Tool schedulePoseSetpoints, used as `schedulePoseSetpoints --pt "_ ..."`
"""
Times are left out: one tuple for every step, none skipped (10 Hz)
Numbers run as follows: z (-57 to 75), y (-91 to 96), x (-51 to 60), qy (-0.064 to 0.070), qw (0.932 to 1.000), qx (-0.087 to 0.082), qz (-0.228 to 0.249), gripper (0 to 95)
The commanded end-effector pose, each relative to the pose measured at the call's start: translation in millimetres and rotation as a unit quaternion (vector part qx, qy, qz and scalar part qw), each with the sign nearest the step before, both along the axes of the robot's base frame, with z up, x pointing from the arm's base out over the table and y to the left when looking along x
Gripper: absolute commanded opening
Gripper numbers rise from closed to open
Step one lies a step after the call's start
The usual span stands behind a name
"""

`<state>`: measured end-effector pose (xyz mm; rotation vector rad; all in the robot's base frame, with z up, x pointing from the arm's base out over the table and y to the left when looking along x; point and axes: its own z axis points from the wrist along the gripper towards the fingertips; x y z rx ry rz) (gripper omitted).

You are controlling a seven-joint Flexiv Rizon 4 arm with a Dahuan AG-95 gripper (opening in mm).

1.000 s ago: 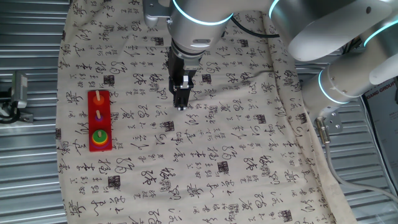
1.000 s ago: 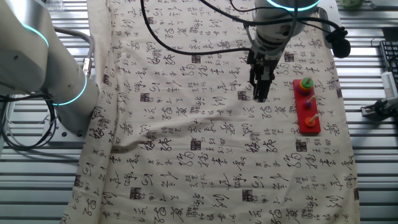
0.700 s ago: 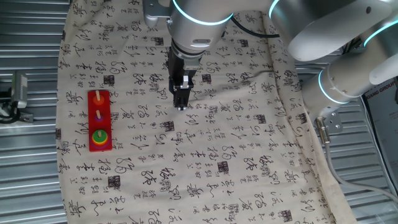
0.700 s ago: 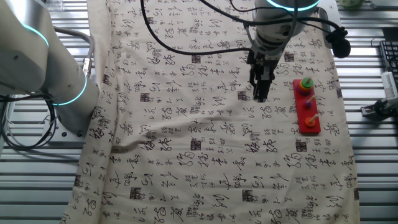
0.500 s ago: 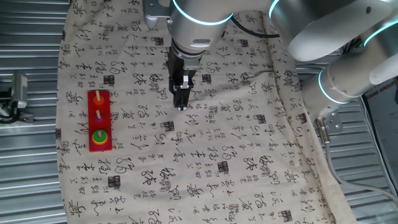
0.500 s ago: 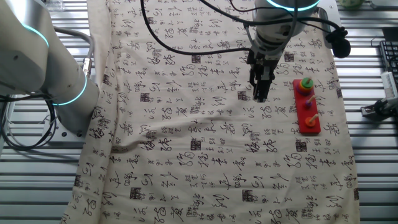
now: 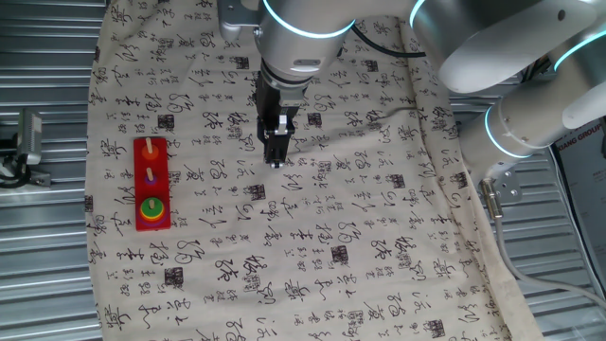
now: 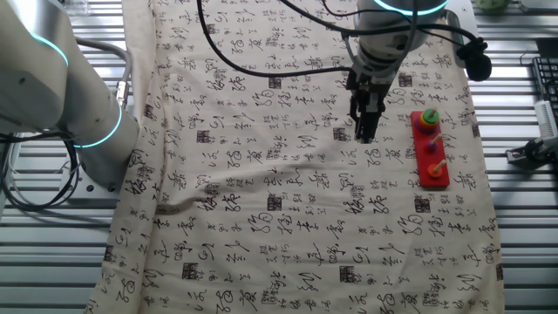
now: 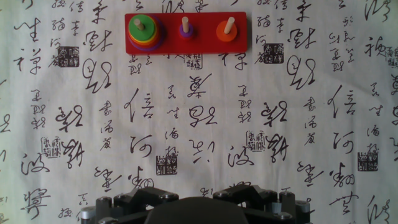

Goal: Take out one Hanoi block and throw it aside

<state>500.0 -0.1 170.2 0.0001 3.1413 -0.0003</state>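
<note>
Pointing straight down over the cloth, my gripper [image 7: 276, 163] hangs well apart from the toy; both fixed views show its two fingers [image 8: 365, 135] drawn together into one narrow dark tip with nothing between them, and the hand view shows only the black gripper body along its bottom edge.

One red base [image 9: 185, 46] lies flat on the cloth, carrying three upright pegs in a row. On one end peg sits the stack: one green Hanoi block [image 9: 140, 28] on top, with a yellow disc [image 9: 154, 34] rimmed beneath it and further coloured rings under that, too thin for me to count. One small purple disc [image 9: 184, 28] sits on the middle peg; one orange disc [image 9: 226, 30] sits on the other end peg. The green block also shows in both fixed views [image 7: 151, 207] [image 8: 428, 116], on its peg at the base's end.

One tablecloth [image 7: 379, 237] covers the table, cream with black brush calligraphy and small square seal stamps repeated all over; the characters are too cursive for me to read.
</note>
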Motion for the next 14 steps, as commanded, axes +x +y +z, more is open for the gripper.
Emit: schedulePoseSetpoints --pt "-0.1 0.1 -0.1 -0.024 0.9994 -0.005 -0.025 0.0" --pt "0.1 0.2 -0.2 -0.024 0.9993 0.004 -0.028 0.0" --pt "0.7 0.5 -0.4 -0.024 0.9993 0.004 -0.029 0.0" --pt "0.9 0.5 -0.5 -0.024 0.9993 0.005 -0.029 0.0" --pt "0.9 0.5 -0.5 -0.023 0.9993 0.004 -0.029 0.0" --pt "0.9 0.6 -0.5 -0.023 0.9993 0.005 -0.029 0.0" --pt "1.1 0.6 -0.6 -0.023 0.9993 0.005 -0.029 0.0" --pt "1.2 0.7 -0.6 -0.023 0.9993 0.005 -0.029 0.0" --pt "1.2 0.7 -0.6 -0.024 0.9993 0.005 -0.029 0.0" --pt "1.2 0.7 -0.7 -0.024 0.9993 0.006 -0.029 0.0" --pt "1.3 0.7 -0.7 -0.024 0.9993 0.006 -0.030 0.0" --pt "1.3 0.7 -0.7 -0.024 0.9993 0.006 -0.030 0.0" --pt "1.3 0.7 -0.7 -0.024 0.9993 0.006 -0.030 0.0" --pt "1.3 0.7 -0.7 -0.024 0.9992 0.006 -0.030 0.0"
